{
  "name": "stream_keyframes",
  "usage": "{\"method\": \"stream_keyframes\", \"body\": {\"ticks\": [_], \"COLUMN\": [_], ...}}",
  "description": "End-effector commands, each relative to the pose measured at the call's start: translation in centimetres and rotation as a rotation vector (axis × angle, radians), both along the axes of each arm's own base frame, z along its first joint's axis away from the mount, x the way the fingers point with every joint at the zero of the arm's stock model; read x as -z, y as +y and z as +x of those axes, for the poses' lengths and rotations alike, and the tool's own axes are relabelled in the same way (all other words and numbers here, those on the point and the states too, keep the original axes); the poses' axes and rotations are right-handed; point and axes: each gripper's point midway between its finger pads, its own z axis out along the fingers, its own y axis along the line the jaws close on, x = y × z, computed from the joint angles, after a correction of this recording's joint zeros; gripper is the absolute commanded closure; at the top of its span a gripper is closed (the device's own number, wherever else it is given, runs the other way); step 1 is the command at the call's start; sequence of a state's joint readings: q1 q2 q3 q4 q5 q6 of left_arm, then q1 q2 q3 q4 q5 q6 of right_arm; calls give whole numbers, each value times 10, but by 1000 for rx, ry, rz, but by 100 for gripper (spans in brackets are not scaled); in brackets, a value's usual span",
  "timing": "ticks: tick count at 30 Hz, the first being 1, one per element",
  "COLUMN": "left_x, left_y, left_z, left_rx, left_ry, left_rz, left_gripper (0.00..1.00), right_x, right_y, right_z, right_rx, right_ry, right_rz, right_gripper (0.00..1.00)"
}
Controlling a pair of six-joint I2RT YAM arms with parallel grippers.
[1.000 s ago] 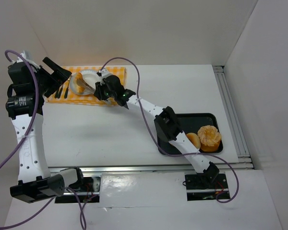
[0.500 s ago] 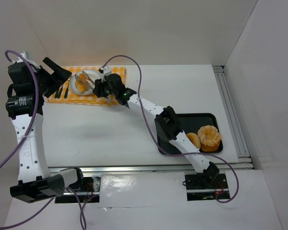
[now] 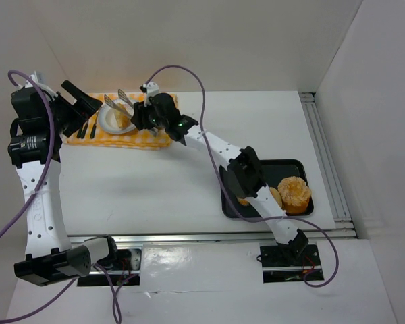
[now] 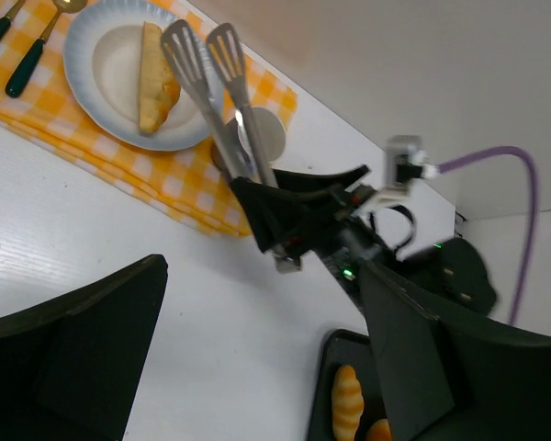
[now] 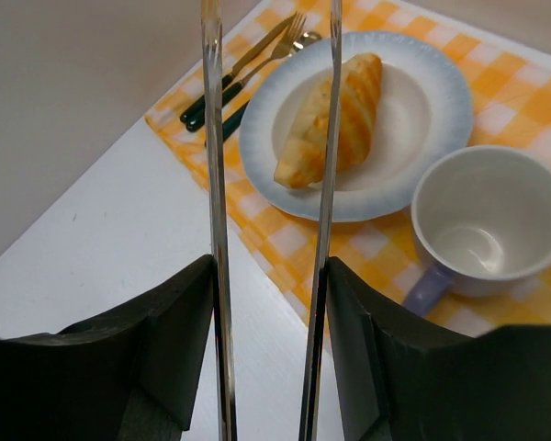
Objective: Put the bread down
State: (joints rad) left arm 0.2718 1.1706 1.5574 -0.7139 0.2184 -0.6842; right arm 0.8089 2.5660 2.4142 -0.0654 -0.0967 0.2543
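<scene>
The bread [image 5: 335, 115] (one glossy golden roll) lies lengthwise in the white plate [image 5: 422, 138], touched by nothing. The plate sits on a yellow checked cloth [image 3: 145, 140] at the far left of the white table [image 3: 142, 189], with dark-handled cutlery [image 5: 243, 73] on one side and an empty white mug [image 5: 482, 220] just beside it on the other. The right gripper [image 5: 268, 322] clamps a pair of metal tongs [image 5: 216, 230]; the tong blades stand apart above the plate, holding nothing. The left gripper [image 4: 262, 276] hangs wide open and empty near the cloth. More bread [image 3: 295, 194] rests in a black tray [image 3: 304, 165] at the near right. Plain white walls enclose the table.
</scene>
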Motion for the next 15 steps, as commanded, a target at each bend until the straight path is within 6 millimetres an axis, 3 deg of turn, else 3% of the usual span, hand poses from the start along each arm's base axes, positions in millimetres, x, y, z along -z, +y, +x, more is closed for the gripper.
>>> {"method": "stream_keyframes", "body": {"ticks": [1, 2, 4, 5, 6, 7, 8, 9, 10, 11, 12, 13, 14, 15], "left_x": [-20, -20, -18, -11, -9, -9, -5, -7, -10, -10, -5, -5, -8, -4], "left_y": [-1, -1, -1, -2, -4, -4, -5, -5, -6, -7, -7, -7, -7, -7], "left_z": [-3, -3, -4, -1, 0, 0, 0, 1, -1, -2, -1, -1, -4, -4], "left_rx": [17, 17, 17, 27, 35, 36, 44, 44, 44, 57, 57, 61, 60, 61], "left_ry": [-80, -80, -71, -53, -54, -54, -45, -54, -62, -64, -54, -54, -62, -54], "left_rz": [37, 37, 35, 26, 22, 22, 16, 19, 21, 26, 23, 32, 34, 32], "left_gripper": [1, 1, 1, 1, 1, 1, 1, 1, 1, 1, 1, 1, 1, 1], "right_x": [-145, -168, -149, -170, -169, -139, -166, -161, -128, -126, -143, -111, -106, -121], "right_y": [-46, -59, -80, -98, -110, -121, -143, -153, -168, -177, -200, -220, -233, -249], "right_z": [-19, -28, -33, -40, -43, -50, -59, -67, -73, -83, -94, -100, -107, -123], "right_rx": [70, 85, 148, 167, 196, 214, 245, 254, 272, 272, 305, 338, 350, 373], "right_ry": [-151, -168, -101, -109, -99, -44, -73, -63, -9, -3, 3, 53, 74, 74], "right_rz": [80, 82, 2, 9, -11, -66, -35, -51, -103, -111, -84, -138, -145, -109], "right_gripper": [43, 43, 43, 44, 44, 45, 45, 45, 45, 45, 45, 45, 45, 45]}}
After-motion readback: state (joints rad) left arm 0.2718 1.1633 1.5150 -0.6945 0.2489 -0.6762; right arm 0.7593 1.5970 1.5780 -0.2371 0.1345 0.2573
